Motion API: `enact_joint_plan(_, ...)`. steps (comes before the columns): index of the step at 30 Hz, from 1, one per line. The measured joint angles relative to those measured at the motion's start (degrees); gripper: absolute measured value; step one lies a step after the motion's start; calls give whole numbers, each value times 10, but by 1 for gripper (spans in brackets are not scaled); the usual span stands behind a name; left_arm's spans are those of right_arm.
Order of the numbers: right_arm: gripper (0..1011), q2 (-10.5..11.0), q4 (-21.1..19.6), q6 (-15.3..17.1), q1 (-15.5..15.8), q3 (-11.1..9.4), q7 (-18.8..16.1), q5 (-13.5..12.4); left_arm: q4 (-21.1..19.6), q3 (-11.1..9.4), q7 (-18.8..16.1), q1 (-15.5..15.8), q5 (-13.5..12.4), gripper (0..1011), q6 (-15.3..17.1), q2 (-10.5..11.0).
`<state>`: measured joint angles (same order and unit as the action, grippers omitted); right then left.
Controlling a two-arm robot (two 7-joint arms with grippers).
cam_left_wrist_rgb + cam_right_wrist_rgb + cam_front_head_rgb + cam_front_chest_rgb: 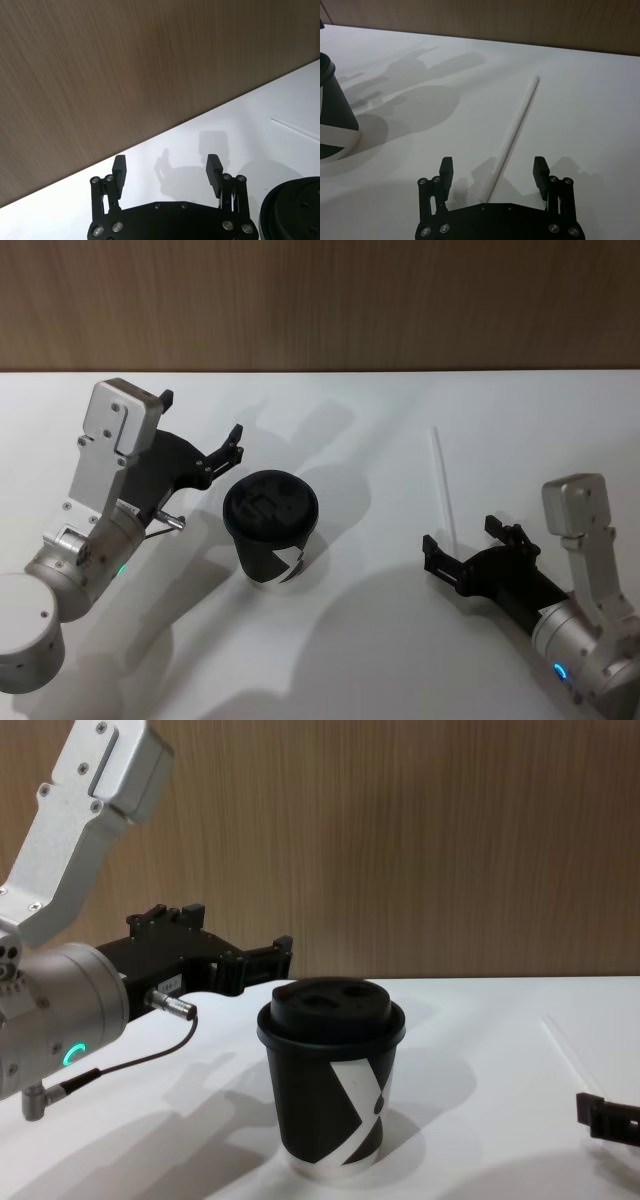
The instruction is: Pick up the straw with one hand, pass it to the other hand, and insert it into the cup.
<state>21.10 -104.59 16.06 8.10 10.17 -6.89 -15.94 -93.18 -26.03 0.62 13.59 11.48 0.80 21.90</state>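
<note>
Hovering low over the table (380,650), the right pincer (459,532) is standing with its jaws spread wide and gripping nothing. The straw (441,480) is lying flat on the white surface, its near end between those jaws and the rest running straight ahead, away from the pincer's palm. In the right wrist view the right pincer (492,162) is straddling the straw (520,120) roughly on centre, with the tube slanting slightly off the pincer's axis.

The step in hand looks like the first pickup. To do it well, the pincer is needing a straight drop until its tips are nearly brushing the table, since so thin a tube gives little height to catch. Closing should be slow and light, as paper is likely to crush or roll aside. Gripping near this end is leaving plenty of length free for the handover.

The left pincer (203,415) is waiting raised, jaws also apart and empty, with the cup (270,525) just beside and below its tips, lid on. From the right pincer the cup is sitting well off to the left.
</note>
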Motion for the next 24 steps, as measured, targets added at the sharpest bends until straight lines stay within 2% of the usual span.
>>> enact_joint_plan(24,1001,-5,34,-8,-23,0,-13,21,0,0,0,0,0,1003,0,0)
